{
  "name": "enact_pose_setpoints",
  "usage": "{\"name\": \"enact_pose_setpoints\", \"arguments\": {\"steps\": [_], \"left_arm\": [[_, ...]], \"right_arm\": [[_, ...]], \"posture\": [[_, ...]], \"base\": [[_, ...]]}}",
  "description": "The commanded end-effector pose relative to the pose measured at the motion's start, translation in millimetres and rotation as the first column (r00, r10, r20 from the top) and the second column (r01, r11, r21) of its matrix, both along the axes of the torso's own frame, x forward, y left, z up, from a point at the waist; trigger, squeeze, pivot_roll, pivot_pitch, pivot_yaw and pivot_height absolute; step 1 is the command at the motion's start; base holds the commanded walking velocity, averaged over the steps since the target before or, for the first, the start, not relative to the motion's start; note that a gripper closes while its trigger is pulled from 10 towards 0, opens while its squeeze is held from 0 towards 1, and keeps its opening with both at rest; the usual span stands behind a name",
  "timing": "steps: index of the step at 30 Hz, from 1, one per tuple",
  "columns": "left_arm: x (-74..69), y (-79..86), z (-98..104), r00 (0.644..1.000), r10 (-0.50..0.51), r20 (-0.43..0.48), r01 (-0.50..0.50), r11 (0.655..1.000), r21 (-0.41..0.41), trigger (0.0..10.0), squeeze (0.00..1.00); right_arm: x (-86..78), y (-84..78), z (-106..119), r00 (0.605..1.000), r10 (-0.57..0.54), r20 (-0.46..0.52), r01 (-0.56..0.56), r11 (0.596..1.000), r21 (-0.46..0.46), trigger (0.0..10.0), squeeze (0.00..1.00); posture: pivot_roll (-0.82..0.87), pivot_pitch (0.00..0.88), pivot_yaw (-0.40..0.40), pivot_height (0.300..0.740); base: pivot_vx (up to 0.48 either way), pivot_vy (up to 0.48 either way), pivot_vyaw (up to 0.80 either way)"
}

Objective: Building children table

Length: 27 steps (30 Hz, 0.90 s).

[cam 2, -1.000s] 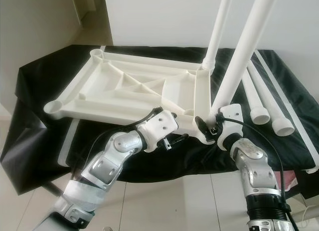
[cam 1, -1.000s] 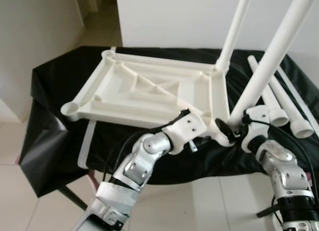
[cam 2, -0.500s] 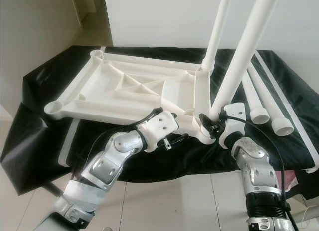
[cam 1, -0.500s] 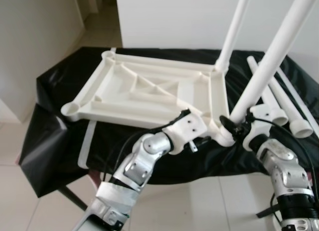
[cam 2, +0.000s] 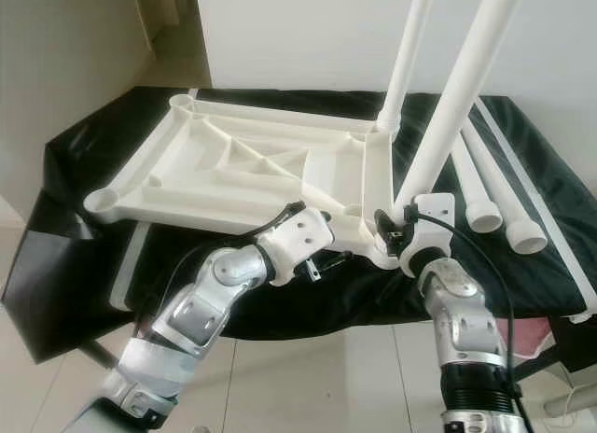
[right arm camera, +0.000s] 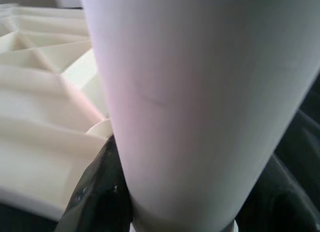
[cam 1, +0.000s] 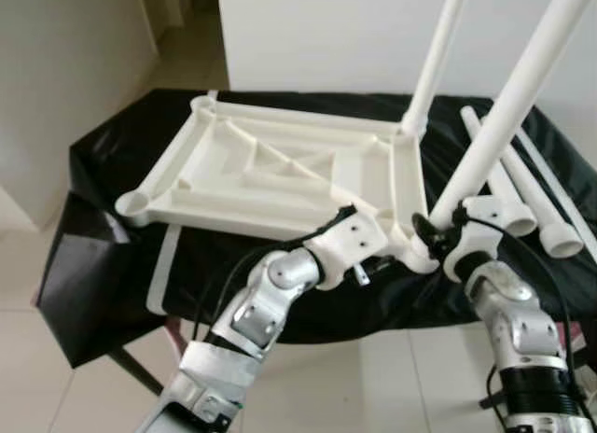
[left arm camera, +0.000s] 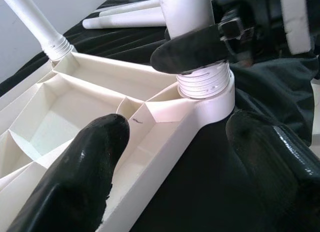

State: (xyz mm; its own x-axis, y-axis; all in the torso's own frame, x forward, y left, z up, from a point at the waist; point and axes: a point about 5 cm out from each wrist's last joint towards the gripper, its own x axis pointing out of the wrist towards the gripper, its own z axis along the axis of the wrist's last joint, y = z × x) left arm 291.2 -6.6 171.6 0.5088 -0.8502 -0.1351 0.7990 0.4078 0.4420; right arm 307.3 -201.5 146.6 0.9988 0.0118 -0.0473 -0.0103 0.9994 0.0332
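Your right tool (cam 1: 437, 235) clamps the leg (cam 1: 504, 120) at the tabletop's (cam 1: 280, 172) five-o'clock socket to screw it, while your left tool (left arm camera: 175, 157), fingers apart, straddles the rim to steady it.

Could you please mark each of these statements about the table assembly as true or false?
1. The white tabletop lies upside down on a black cloth. True.
2. All four legs stand in their sockets. False: two stand upright, and loose legs lie on the cloth.
3. The right gripper is closed around the near upright leg just above its threaded base. True.
4. The left gripper is closed on a loose leg. False: it is open, straddling the tabletop's edge near that socket.
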Motion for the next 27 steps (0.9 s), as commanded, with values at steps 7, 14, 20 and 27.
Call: {"name": "enact_pose_setpoints", "arguments": {"steps": [7, 14, 20, 27], "left_arm": [[3.2, 2.3, 2, 0.998, 0.064, 0.028, -0.063, 0.998, -0.018, 10.0, 0.0], [3.4, 2.7, 1, 0.997, 0.066, 0.028, -0.066, 0.998, -0.019, 10.0, 0.0], [2.2, 2.4, -1, 0.998, 0.058, 0.031, -0.057, 0.998, -0.018, 10.0, 0.0], [5.9, 8.5, -1, 0.996, 0.079, 0.035, -0.079, 0.997, -0.015, 10.0, 0.0]], "right_arm": [[-10.1, 12.4, -24, 0.947, -0.294, -0.13, 0.308, 0.946, 0.103, 10.0, 0.0], [-12.1, 21.9, -23, 0.88, -0.456, -0.133, 0.473, 0.869, 0.147, 10.0, 0.0], [-9.3, 39.9, -13, 0.912, -0.4, -0.092, 0.411, 0.89, 0.196, 10.0, 0.0], [-11.2, 39.0, -6, 0.932, -0.361, -0.022, 0.359, 0.914, 0.192, 10.0, 1.0]], "posture": [[-0.08, 0.045, -0.021, 0.74], [-0.08, 0.047, -0.019, 0.74], [-0.09, 0.054, -0.018, 0.74], [-0.08, 0.061, -0.019, 0.74]], "base": [[0.0, 0.0, 0.0], [0.0, 0.0, 0.0], [0.0, 0.0, 0.0], [0.0, 0.0, 0.0]]}}
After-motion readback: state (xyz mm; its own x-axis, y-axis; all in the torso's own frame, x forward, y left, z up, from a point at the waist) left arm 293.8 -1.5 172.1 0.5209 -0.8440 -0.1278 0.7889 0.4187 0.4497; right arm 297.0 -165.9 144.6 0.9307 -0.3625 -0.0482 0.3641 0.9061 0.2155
